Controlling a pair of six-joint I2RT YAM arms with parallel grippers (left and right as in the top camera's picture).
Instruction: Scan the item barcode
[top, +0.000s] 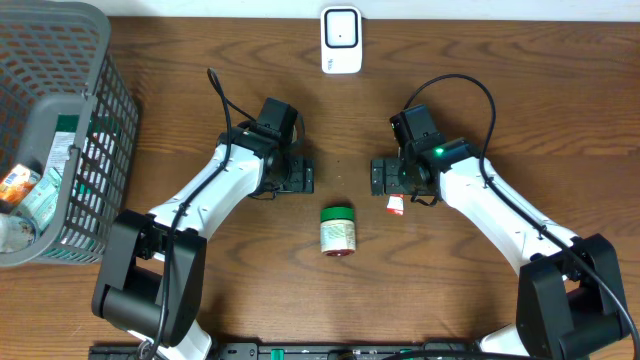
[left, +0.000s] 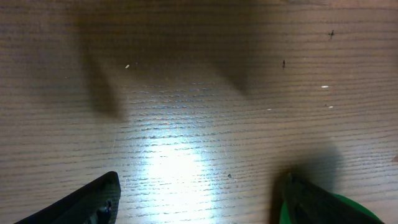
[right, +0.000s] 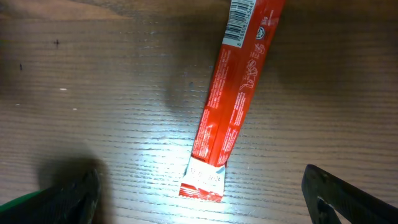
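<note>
A white barcode scanner (top: 341, 40) stands at the table's far edge. A jar with a green lid (top: 337, 229) lies on its side mid-table, and its green edge (left: 351, 213) shows at the bottom of the left wrist view. My left gripper (top: 301, 177) (left: 199, 186) is open over bare wood, nothing between its fingers. A red stick packet (right: 233, 99) (top: 396, 206) lies flat under my right gripper (top: 384, 177) (right: 200, 180), which is open wide. The packet's white end sits between the fingers, untouched. Its barcode (right: 239, 22) faces up at the far end.
A grey mesh basket (top: 95, 130) holding several packaged items stands at the table's left edge. Both arms reach in from the front corners, with their cables looping behind them. Bare wood lies between the scanner and the two grippers.
</note>
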